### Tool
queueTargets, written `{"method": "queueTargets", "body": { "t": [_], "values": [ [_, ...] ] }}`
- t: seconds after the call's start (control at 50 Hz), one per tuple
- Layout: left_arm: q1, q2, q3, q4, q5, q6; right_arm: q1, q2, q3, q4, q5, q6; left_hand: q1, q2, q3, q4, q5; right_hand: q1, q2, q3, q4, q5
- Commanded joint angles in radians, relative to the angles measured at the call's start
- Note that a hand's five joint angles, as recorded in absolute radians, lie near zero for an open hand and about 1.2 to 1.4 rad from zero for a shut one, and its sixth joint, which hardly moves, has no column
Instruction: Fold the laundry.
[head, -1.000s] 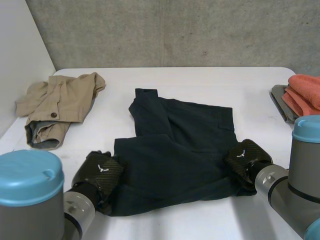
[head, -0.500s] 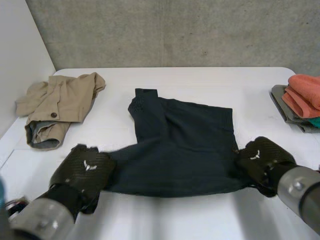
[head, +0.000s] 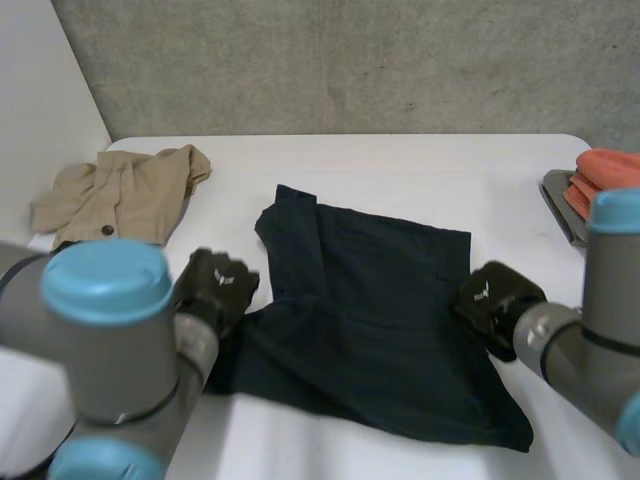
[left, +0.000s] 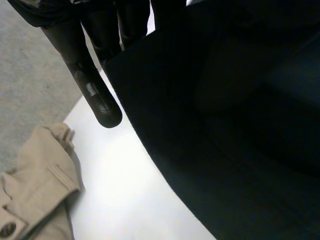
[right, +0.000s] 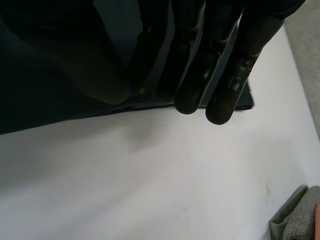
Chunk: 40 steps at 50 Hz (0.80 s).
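The dark garment (head: 370, 310) lies in the middle of the frame on the white desk (head: 400, 165). Its lower right corner trails toward the bottom edge. The left hand (head: 218, 288) is at the garment's left edge and the right hand (head: 490, 295) at its right edge, about level with each other.

In the left wrist view the cloth rises into the fingers (left: 95, 90), which appear to pinch its edge, one finger lying straight alongside. In the right wrist view near-straight fingers (right: 195, 75) seem to press the edge against the thumb.

The step looks like carrying a fold across. To do it well, both hands should travel level and at the same pace, with the cloth between them taut enough to leave no sag. The loose lower right corner is likely to skew the fold, so it should be squared first.

The path should stay clear of the beige jacket (head: 120, 195) at the upper left and the folded towels (head: 605, 180) at the right edge. The hands should let go only once the edges meet.
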Motion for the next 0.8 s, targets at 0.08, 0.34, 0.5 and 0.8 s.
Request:
{"method": "queueTargets", "body": {
  "t": [0.08, 0.34, 0.5, 0.8],
  "values": [
    [0.0, -0.096, 0.194, -0.06, 0.002, -0.001, -0.016, 0.019, -0.143, 0.036, 0.006, 0.313, 0.238, 0.197, 0.204, 0.195, 0.237, -0.551, -0.724, -0.732, -0.736, -0.721],
    [0.008, -0.108, 0.249, -0.061, 0.005, -0.001, -0.05, -0.186, -0.032, 0.242, -0.13, 0.619, 0.238, 0.197, 0.204, 0.195, 0.237, -0.651, -0.824, -0.832, -0.837, -0.822],
    [0.016, -0.122, 0.277, -0.06, 0.007, -0.004, -0.044, -0.227, 0.192, 0.194, -0.158, 0.715, 0.238, 0.197, 0.204, 0.195, 0.237, -0.681, -0.853, -0.861, -0.866, -0.851],
    [0.034, -0.125, 0.256, -0.07, 0.008, -0.011, -0.007, -0.038, 0.221, -0.154, -0.026, 0.699, 0.238, 0.197, 0.204, 0.195, 0.237, 0.39, 0.217, 0.209, 0.204, 0.22]
  ]
}}
